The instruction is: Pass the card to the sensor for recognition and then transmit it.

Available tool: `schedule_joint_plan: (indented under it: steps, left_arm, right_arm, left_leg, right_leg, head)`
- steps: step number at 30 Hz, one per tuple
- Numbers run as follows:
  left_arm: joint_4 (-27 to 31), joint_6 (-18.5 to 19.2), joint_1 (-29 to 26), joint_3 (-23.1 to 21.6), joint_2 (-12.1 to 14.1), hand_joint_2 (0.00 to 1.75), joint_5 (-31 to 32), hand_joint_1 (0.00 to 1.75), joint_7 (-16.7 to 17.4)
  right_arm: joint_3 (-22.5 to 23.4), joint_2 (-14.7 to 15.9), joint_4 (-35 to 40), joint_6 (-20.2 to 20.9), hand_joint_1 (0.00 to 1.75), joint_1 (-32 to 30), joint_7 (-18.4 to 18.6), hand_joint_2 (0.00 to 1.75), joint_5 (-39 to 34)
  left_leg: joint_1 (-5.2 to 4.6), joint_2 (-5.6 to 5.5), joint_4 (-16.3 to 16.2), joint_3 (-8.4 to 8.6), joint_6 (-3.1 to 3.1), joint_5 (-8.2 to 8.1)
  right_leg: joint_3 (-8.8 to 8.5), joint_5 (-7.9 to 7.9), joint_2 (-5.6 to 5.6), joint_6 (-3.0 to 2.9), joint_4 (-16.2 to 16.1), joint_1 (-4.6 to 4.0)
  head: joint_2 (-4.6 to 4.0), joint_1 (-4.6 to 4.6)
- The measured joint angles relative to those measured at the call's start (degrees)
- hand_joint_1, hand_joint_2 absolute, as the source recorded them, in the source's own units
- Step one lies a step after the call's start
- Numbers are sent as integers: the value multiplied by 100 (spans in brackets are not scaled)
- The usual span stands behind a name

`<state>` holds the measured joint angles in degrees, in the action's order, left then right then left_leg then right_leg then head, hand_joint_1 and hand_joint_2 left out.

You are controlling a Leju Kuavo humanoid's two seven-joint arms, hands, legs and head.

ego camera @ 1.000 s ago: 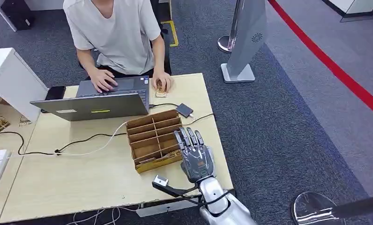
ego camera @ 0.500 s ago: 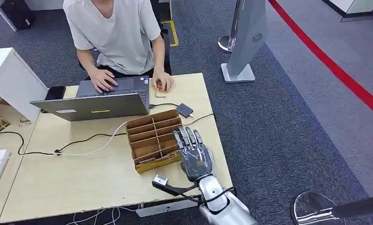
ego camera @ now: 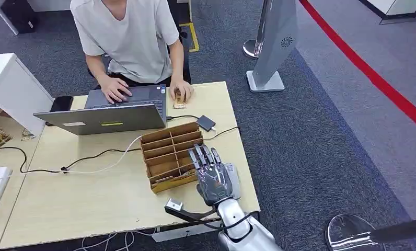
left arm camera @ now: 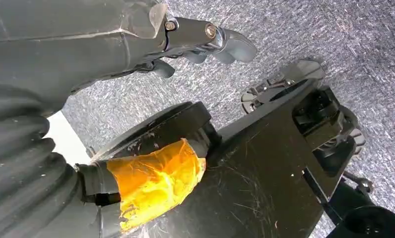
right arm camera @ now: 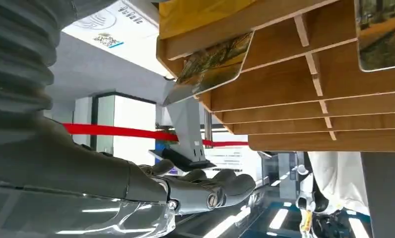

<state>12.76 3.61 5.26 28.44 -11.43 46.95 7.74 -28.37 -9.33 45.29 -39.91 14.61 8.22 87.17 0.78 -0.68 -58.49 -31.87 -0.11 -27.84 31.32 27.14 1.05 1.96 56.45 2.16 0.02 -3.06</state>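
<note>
A wooden box with slots (ego camera: 170,155) stands on the light table (ego camera: 91,201), and a picture card (ego camera: 164,179) lies in its nearest slot. From the right wrist view I see two picture cards (right arm camera: 216,60) (right arm camera: 381,37) sticking out of the box (right arm camera: 295,94). My right hand (ego camera: 212,173) hovers over the box's right end with fingers stretched and nothing in them (right arm camera: 205,188). A small dark sensor (ego camera: 206,123) on a cable lies just beyond the box. My left hand (left arm camera: 200,39) hangs over carpet and holds nothing.
A person (ego camera: 127,36) sits at the far side typing on a grey laptop (ego camera: 112,116), with another card (ego camera: 179,98) under one hand. Cables cross the table. A flat grey piece (ego camera: 233,180) lies beside my right hand. A grey stand (ego camera: 271,47) and red barrier belt (ego camera: 368,70) lie to the right.
My right hand has slid left and a little back toward me, so it now covers more of the box's right end. The person and the cards have not moved.
</note>
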Motion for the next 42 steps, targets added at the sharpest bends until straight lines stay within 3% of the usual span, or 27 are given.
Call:
schedule_joint_plan:
  steps: [17, 25, 38, 39, 42]
  left_arm:
    - [0, -4, 0, 0, -31, 175, -2, 0, 0]
    - [0, -4, 15, -9, -35, 175, 9, 0, 4]
    - [0, -2, 31, -46, -74, 175, 44, 0, 52]
    - [0, -2, 31, -48, -81, 175, 44, 0, 52]
    - [0, -13, 30, -50, -85, 175, 44, 0, 59]
  right_arm:
    - [-2, -52, -120, 0, 0, -33, -37, 175, 0]
    - [-162, -52, -369, 2, 0, 51, 254, 175, 2]
    - [-289, -101, -649, 0, 0, 210, 278, 175, 2]
    - [-289, -103, -665, 0, 175, 216, 278, 175, 2]
    - [-289, -107, -675, 0, 175, 216, 225, 175, -2]
  left_leg:
    - [0, 0, 0, 0, 0, 0]
    - [0, 0, 0, 0, 0, 0]
    - [0, 0, 0, 0, 0, 0]
    - [0, 0, 0, 0, 0, 0]
    - [0, 0, 0, 0, 0, 0]
  right_leg:
    - [0, 0, 0, 0, 0, 0]
    - [0, 0, 0, 0, 0, 0]
    - [0, 0, 0, 0, 0, 0]
    - [0, 0, 0, 0, 0, 0]
    - [0, 0, 0, 0, 0, 0]
  head:
    - [0, 0]
    - [0, 0]
    - [0, -2]
    - [0, 0]
    - [0, 0]
